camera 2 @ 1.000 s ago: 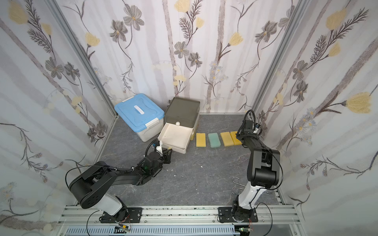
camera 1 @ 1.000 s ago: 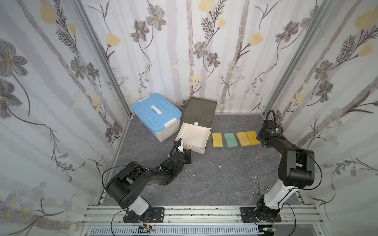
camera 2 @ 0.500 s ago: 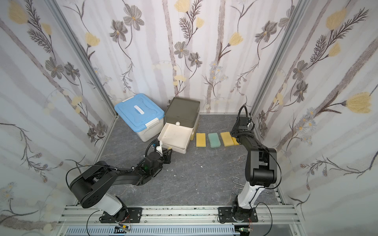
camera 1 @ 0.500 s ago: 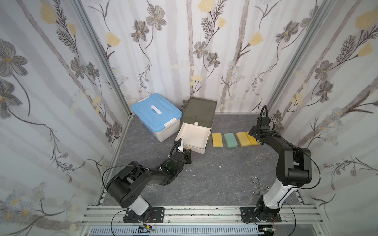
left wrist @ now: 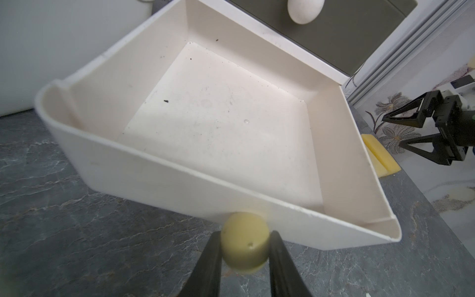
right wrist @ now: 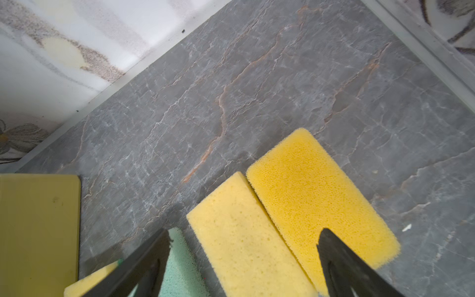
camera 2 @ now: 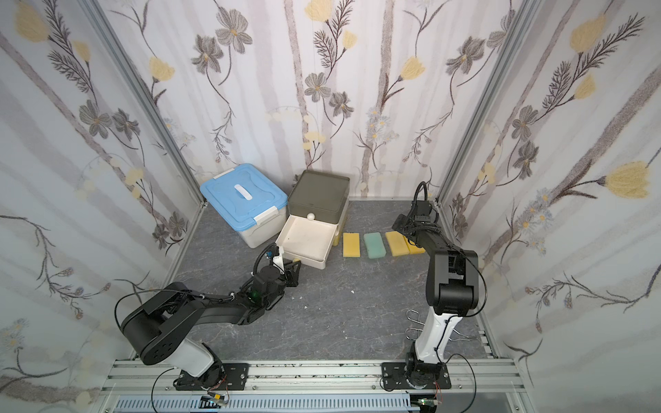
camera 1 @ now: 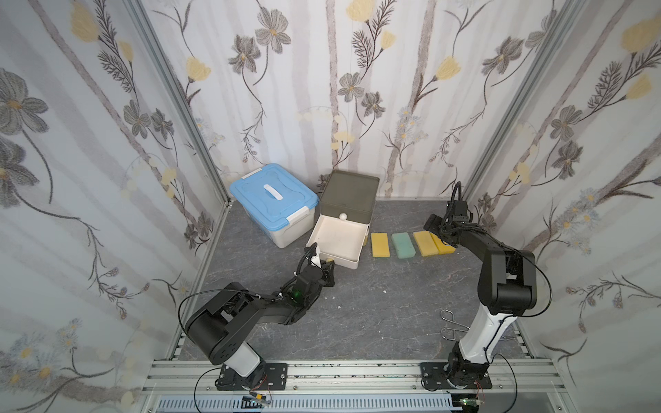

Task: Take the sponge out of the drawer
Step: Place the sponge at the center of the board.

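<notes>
Left gripper (left wrist: 245, 237) is clamped on the knob (left wrist: 243, 254), and the drawer (left wrist: 180, 185) looks empty. Farther back the yellow sponge (right wrist: 321, 185) lies on the table (right wrist: 257, 90), long side against its neighbour (right wrist: 244, 231), right under the right gripper (right wrist: 245, 235), jaws spread wide.

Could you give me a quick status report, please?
Left gripper shut on drawer knob. Right gripper open above the sponge row on the table. Drawer empty. Nothing in the way.
</notes>
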Controlling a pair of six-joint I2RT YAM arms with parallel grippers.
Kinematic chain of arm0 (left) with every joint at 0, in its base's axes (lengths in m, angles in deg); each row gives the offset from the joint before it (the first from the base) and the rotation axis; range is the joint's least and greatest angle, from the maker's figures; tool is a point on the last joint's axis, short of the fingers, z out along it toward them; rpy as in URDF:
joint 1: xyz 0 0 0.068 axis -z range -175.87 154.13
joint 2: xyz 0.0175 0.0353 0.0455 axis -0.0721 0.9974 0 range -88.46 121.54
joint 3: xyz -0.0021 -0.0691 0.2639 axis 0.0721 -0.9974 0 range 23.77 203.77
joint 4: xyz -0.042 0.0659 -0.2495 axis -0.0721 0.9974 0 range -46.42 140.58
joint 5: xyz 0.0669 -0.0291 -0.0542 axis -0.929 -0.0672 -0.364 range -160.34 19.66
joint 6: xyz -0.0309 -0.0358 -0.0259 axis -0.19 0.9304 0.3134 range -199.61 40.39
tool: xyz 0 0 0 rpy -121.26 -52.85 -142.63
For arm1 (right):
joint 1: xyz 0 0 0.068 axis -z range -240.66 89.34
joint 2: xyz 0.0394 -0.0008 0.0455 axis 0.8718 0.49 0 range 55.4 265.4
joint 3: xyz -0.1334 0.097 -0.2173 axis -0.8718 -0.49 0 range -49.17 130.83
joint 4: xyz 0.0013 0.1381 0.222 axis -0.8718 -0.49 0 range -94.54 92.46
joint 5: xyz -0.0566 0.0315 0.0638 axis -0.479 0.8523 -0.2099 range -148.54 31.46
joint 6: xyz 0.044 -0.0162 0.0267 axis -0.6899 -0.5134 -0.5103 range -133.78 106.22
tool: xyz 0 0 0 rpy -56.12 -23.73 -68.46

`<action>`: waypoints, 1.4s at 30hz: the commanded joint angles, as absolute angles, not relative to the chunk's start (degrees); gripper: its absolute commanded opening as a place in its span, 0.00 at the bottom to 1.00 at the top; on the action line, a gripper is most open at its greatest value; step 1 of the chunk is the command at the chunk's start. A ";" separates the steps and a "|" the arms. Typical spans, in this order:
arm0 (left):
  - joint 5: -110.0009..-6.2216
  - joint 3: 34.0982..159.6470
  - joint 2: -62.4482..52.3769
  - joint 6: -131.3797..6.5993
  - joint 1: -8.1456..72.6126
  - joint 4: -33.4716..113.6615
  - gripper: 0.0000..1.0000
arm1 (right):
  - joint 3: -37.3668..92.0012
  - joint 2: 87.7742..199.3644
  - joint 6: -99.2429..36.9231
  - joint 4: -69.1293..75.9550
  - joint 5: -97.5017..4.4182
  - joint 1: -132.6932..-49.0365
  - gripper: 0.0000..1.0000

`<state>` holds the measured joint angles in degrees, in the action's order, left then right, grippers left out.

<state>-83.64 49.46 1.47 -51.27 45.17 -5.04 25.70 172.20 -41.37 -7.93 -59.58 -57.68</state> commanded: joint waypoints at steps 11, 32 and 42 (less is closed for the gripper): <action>-84.22 49.11 1.20 -51.22 45.06 -2.72 0.22 | 30.08 177.57 -43.85 -10.18 -57.90 -57.35 0.92; -84.84 48.19 0.70 -50.88 45.00 -3.42 0.21 | 28.29 178.66 -44.90 -10.81 -54.63 -52.42 1.00; -84.56 48.26 0.98 -50.79 45.00 -3.49 0.21 | 28.72 178.10 -44.85 -10.90 -57.48 -51.37 1.00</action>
<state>-83.86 48.52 0.90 -51.25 45.06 -5.66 28.28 178.38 -44.19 -10.71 -54.55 -51.69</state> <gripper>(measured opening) 0.281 0.996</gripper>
